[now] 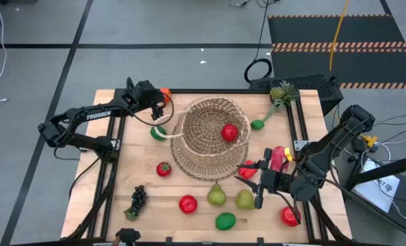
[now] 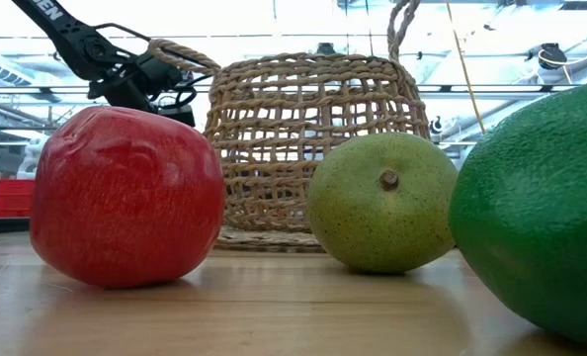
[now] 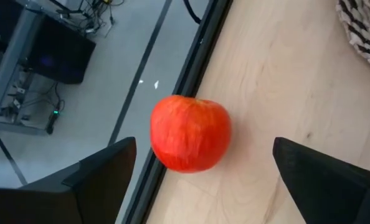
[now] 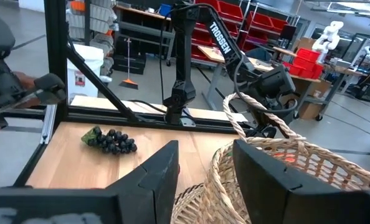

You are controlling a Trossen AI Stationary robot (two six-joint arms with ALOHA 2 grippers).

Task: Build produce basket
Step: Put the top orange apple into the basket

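Observation:
The woven basket (image 1: 208, 140) stands upright in the middle of the table, with one red fruit (image 1: 229, 132) inside. My right gripper (image 1: 247, 174) is at its near right side, part open, clear of its wall (image 4: 205, 149). My left gripper (image 1: 160, 104) is at the far left of the basket, open. Its fingers stand on either side of an orange-red fruit (image 3: 190, 132) without touching it. That fruit (image 1: 165, 92) rests on the wood beside the black frame rail. More produce lies along the near side: grapes (image 1: 138, 199), red fruits (image 1: 187, 203), pears (image 1: 217, 196) and a lime (image 1: 225, 221). My right gripper has nothing between its two fingers, both clear of the basket's wall, as far as shows. The fingers come level from the table's near right. The basket stands upright, its base on the table.
A pink dragon fruit (image 1: 279, 157) and a small red piece (image 1: 247, 166) lie by my right gripper. A lime (image 1: 258, 124) and a leafy green piece (image 1: 281, 94) are at the far right. Black frame rails (image 1: 114, 137) line the table's sides.

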